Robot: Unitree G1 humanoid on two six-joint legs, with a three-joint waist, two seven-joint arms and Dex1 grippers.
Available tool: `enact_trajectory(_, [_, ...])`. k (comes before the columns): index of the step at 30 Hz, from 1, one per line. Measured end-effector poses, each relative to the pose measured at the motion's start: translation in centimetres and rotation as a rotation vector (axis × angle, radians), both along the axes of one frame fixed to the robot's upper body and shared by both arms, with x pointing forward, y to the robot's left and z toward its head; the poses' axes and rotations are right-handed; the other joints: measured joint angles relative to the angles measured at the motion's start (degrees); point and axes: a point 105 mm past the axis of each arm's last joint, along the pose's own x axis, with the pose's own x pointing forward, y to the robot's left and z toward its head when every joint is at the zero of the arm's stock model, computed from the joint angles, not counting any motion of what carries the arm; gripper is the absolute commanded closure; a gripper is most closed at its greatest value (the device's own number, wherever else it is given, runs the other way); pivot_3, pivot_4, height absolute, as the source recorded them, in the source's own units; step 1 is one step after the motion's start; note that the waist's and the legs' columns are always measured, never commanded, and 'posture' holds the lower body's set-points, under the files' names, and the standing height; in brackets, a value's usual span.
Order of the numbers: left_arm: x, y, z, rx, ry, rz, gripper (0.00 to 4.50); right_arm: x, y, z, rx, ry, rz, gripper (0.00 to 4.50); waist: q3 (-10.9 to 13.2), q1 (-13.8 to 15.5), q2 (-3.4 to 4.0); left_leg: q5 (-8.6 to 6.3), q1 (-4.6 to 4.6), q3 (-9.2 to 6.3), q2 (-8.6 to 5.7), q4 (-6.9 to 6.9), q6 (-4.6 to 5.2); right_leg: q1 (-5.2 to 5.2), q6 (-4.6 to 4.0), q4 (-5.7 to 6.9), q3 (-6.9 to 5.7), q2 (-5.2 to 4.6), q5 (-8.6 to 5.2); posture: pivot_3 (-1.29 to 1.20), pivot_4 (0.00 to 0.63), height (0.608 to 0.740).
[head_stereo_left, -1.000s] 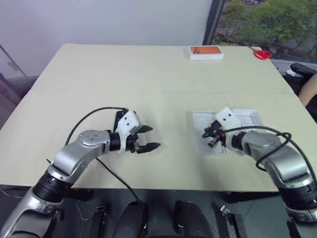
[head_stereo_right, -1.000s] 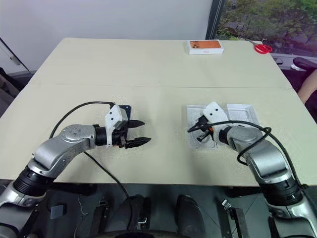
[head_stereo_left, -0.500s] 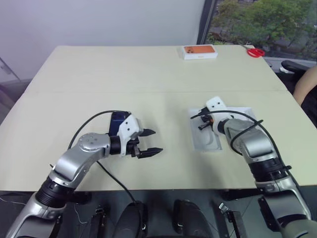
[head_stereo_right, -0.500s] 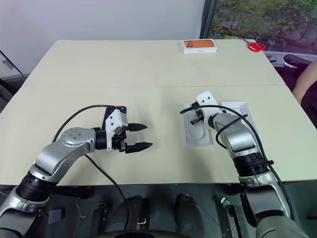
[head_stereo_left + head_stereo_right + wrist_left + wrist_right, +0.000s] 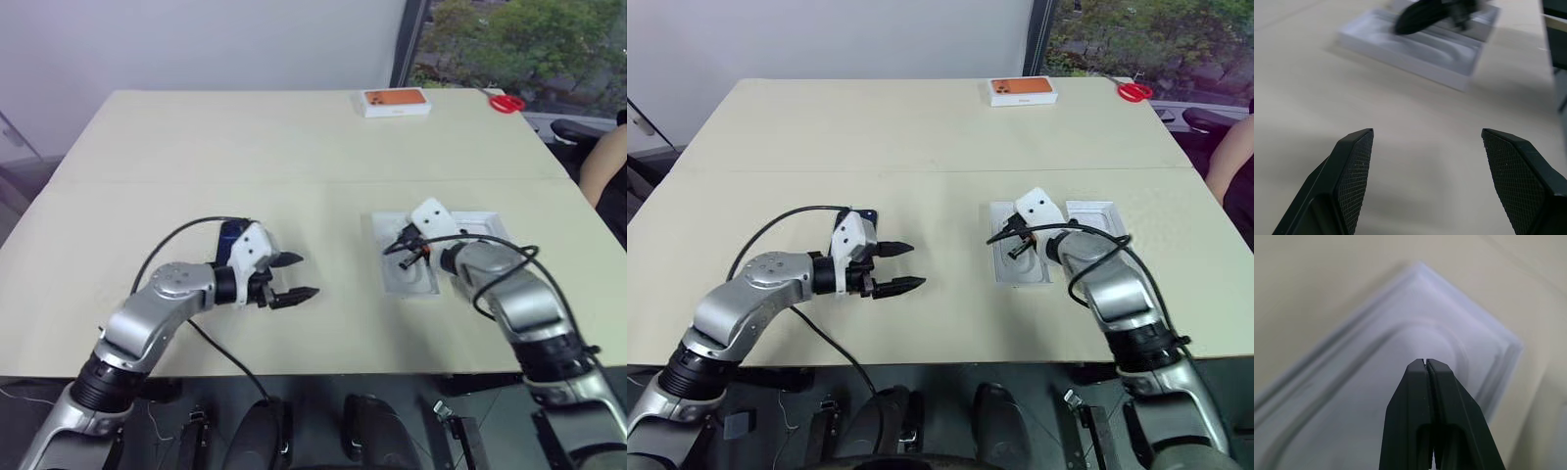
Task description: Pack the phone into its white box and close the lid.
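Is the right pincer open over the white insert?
No. The right pincer is shut, fingertips pressed together above the white insert.

Orange-topped box (image 5: 396, 102), red scissors (image 5: 504, 102), beige table (image 5: 245, 157).

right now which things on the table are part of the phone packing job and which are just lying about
job: white box; white insert with oval recess, below the right gripper
lying about: orange-topped box; red scissors
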Motion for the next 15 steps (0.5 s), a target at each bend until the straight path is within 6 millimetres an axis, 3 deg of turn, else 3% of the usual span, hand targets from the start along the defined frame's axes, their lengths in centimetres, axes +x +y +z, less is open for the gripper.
enact_trajectory(2, [0.9, 1.2, 0.8, -0.02, -0.003, 0.074, 0.76, -0.8, 1.3, 1.7, 0.028, -0.036, 0.076, 4.42, 0.0, -0.2, 0.0, 0.0, 0.03, 0.0, 0.08, 0.0, 0.0, 0.01, 0.01, 0.01, 0.0, 0.09, 0.01, 0.0, 0.15, 0.74])
enact_trajectory(5, [2.5, 4.5, 1.4, -0.069, 0.056, 0.259, 0.05, -1.8, 4.7, 3.0, 0.078, -0.055, 0.202, 4.5, 0.0, -0.9, -0.01, 0.0, 0.06, -0.05, 0.19, -0.01, 0.0, 0.0, 0.02, 0.06, 0.0, 0.22, 0.01, 0.0, 0.15, 0.74])
enact_trajectory(6, [3.0, 5.9, 1.5, -0.082, 0.077, 0.328, 0.05, -2.2, 6.2, 3.1, 0.099, -0.054, 0.249, 4.5, 0.0, -1.2, -0.01, 0.0, 0.06, -0.09, 0.22, -0.01, 0.0, -0.01, 0.02, 0.1, -0.01, 0.26, 0.01, 0.0, 0.15, 0.74])
enact_trajectory(11, [3.3, 9.7, 2.2, -0.128, 0.133, 0.509, 0.05, -3.1, 11.9, 1.4, 0.14, 0.02, 0.38, 4.5, 0.0, -1.2, -0.02, 0.03, 0.03, -0.11, 0.18, -0.02, -0.06, -0.05, 0.02, 0.13, 0.0, 0.21, 0.01, 0.0, 0.15, 0.74])
enact_trajectory(15, [3.3, 15.2, 1.8, -0.132, 0.236, 0.789, 0.05, -2.5, 15.9, -0.2, 0.172, 0.084, 0.399, 4.5, 0.0, -1.4, -0.05, 0.08, 0.05, -0.11, 0.17, -0.02, -0.15, -0.09, 0.01, 0.2, 0.0, 0.22, 0.02, 0.0, 0.15, 0.74])
